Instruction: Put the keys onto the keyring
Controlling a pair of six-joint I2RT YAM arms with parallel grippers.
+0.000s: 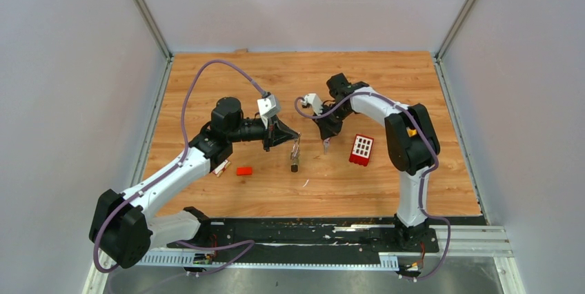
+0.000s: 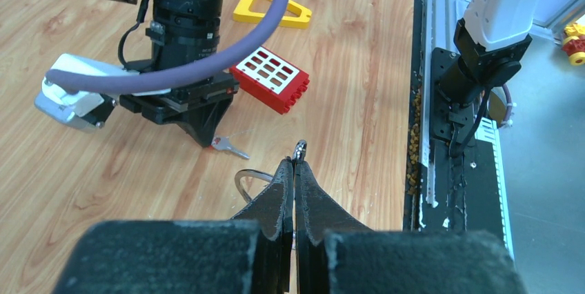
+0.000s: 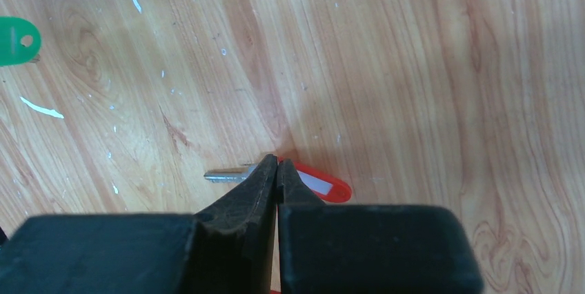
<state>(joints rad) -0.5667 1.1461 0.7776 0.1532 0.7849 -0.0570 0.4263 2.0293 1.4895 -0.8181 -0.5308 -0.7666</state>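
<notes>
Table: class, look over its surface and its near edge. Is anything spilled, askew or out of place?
Brown crumbs lie scattered along the black strip at the near edge of the table, like spilled litter. Small white flecks also dot its wood. Nothing looks broken.

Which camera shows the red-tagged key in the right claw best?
The right wrist view: the red-tagged key sits close up, silver blade on one side of the right gripper, red tag on the other. The left wrist view shows its blade and head with just a bit of red, far smaller; from the top view it is a faint sliver under the gripper.
</notes>
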